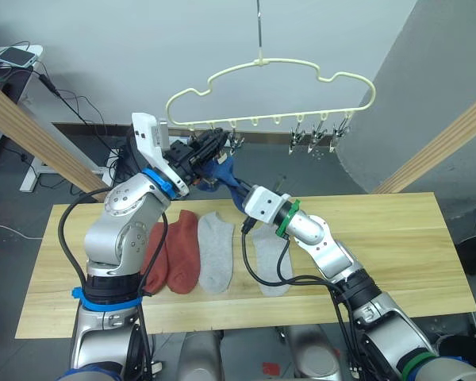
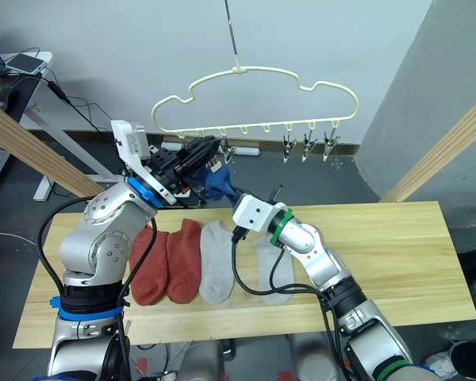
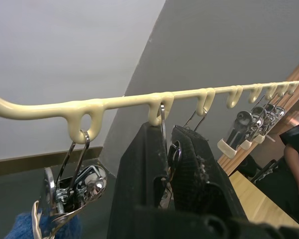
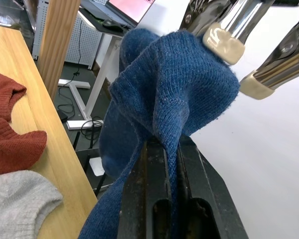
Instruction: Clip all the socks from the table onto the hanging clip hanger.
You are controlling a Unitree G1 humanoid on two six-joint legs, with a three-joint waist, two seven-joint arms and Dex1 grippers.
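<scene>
The pale yellow clip hanger [image 1: 270, 65] hangs above the far edge of the table [image 1: 397, 238]. My left gripper [image 1: 213, 148] is raised to its lower bar and is shut on the handles of a metal clip [image 3: 165, 149]. My right gripper [image 4: 165, 145] is just below and is shut on a blue sock [image 1: 224, 171], holding it up beside cream-tipped clips [image 4: 222, 42]. I cannot tell whether a clip bites the sock. Two rust-red socks [image 1: 174, 252] and two light grey socks [image 1: 216, 252] lie flat in a row on the table.
Three more clips [image 1: 317, 140] hang at the hanger's right end. Slanted wooden beams stand at the left [image 1: 32, 127] and right [image 1: 444, 151]. A desk with cables stands at the far left [image 1: 16, 59]. A person's arm [image 3: 296, 159] is by the table's near right corner.
</scene>
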